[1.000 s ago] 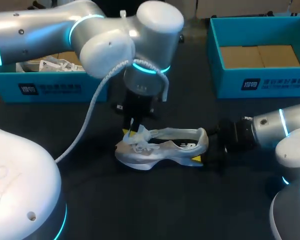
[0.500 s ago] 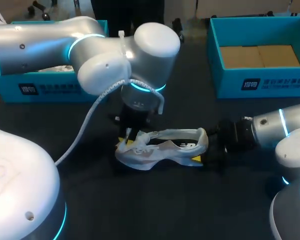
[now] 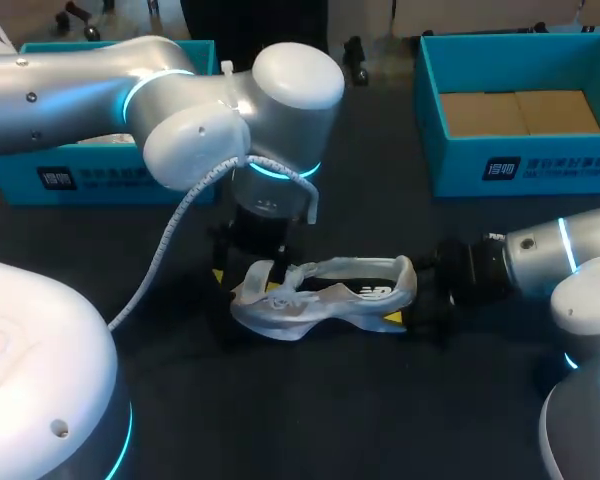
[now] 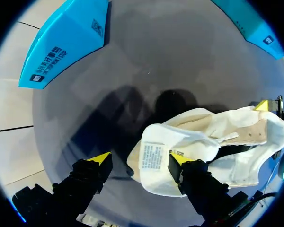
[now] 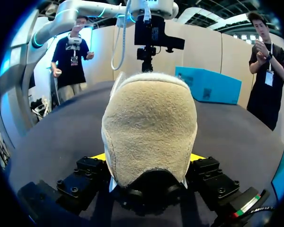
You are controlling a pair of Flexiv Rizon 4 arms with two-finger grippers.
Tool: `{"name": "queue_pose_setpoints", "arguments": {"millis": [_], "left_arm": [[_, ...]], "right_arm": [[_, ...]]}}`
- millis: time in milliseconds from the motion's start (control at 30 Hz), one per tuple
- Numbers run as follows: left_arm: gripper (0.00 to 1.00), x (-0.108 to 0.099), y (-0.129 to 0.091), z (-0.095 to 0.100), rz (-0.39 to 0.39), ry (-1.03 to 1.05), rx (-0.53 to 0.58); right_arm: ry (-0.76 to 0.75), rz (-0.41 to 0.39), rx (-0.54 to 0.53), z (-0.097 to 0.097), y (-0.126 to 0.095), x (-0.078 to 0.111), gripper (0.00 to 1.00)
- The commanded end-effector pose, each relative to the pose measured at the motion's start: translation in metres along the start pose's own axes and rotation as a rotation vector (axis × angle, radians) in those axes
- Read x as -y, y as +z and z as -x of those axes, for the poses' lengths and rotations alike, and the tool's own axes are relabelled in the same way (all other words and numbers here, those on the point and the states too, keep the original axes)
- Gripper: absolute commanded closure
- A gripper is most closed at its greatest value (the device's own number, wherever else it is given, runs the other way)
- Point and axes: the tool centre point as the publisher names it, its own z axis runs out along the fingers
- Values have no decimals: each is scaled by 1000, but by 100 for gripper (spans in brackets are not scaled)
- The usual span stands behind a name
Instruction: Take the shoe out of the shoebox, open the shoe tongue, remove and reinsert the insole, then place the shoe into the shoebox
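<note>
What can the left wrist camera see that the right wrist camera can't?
Only the left wrist view shows the lifted tongue with its label, at the open left gripper, and the inside of the shoe. Only the right wrist view shows the tan heel, clamped by the right gripper. Both show the shoe on the dark table.

Left arm (image 3: 70,80): rounded silver-white links, with cyan light rings (image 3: 272,170) at the joints.
Cable (image 3: 170,245): white and braided, looped outside the left arm's shell.
Right arm (image 3: 580,245): silver-white shell with a cyan ring and a black wrist section (image 3: 470,270).
Left gripper (image 4: 138,158): black fingers with yellow wedge tips.
Right gripper (image 5: 148,156): black blocks with socket screws (image 5: 71,189) and a red-and-green mark (image 5: 246,208).
Base dome (image 3: 30,370): white, with small screw holes.
</note>
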Motion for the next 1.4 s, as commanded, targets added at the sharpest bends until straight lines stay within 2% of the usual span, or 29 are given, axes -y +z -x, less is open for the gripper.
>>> {"name": "queue_pose_setpoints", "arguments": {"millis": [33, 167, 500, 600, 733, 833, 1067, 1133, 1233, 1333, 1400], "left_arm": [[18, -5, -12, 1, -19, 16, -30], [16, -5, -20, -8, -41, 58, -56], [24, -2, -48, -30, -100, 134, -107], [22, 1, -59, -37, -126, 162, -122], [25, 7, -78, -44, -188, 237, -141], [24, 10, -90, -47, -230, 301, -147], [33, 21, -114, -57, -245, 419, -179], [51, 22, -119, -62, -249, 478, -182], [56, 24, -127, -69, -256, 590, -207], [72, 29, -137, -74, -264, 670, -237], [91, 31, -143, -77, -265, 719, -261]], "right_arm": [[0, -4, 1, 1, 1, 3, 100], [0, -4, 1, 1, 1, 3, 100], [0, -4, 1, 1, 1, 3, 100], [0, -4, 1, 1, 1, 3, 100], [0, -4, 1, 1, 1, 3, 100], [0, -4, 1, 1, 1, 3, 100], [0, -4, 1, 1, 1, 3, 100], [0, -4, 1, 1, 1, 3, 100], [0, -4, 1, 1, 1, 3, 100], [0, -4, 1, 1, 1, 3, 100], [0, -4, 1, 1, 1, 3, 100]]}}
